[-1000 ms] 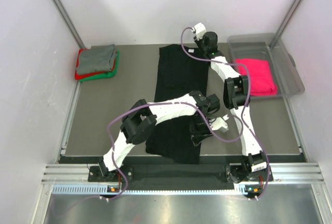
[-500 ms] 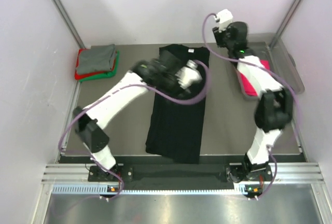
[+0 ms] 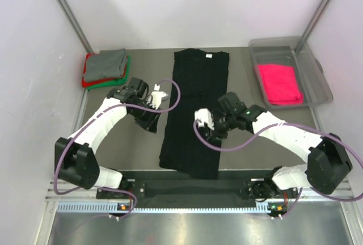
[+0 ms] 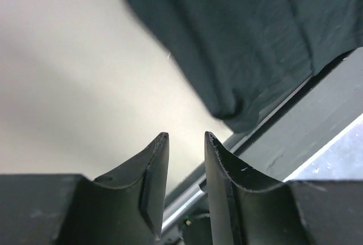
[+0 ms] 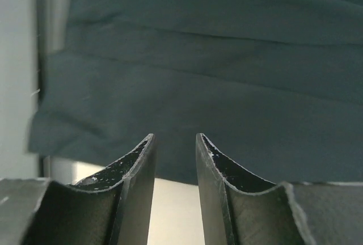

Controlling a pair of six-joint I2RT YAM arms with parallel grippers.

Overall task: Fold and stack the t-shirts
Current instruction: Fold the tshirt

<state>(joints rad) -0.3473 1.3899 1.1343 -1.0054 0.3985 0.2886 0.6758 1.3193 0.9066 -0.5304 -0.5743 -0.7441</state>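
Observation:
A black t-shirt point(image 3: 195, 92) lies folded lengthwise into a long strip down the middle of the table, its white neck label at the far end. My left gripper point(image 3: 153, 127) hangs just off the strip's left edge, open and empty. In the left wrist view the left gripper point(image 4: 187, 137) faces bare table, with the black t-shirt point(image 4: 255, 41) up and to the right. My right gripper point(image 3: 211, 139) is at the strip's right edge near the front, open. The right wrist view shows the right gripper point(image 5: 174, 137) with nothing between its jaws and the black t-shirt point(image 5: 227, 75) just beyond.
A folded stack of grey, red and green t-shirts point(image 3: 106, 68) sits at the far left corner. A clear plastic bin point(image 3: 317, 75) at the far right holds a hot-pink t-shirt point(image 3: 279, 83). A metal rail runs along the table's near edge point(image 3: 198, 172).
The right arm has swung back from the far end. The left gripper went from over the strip to the strip's left side. The right went from the collar area to the strip's right edge.

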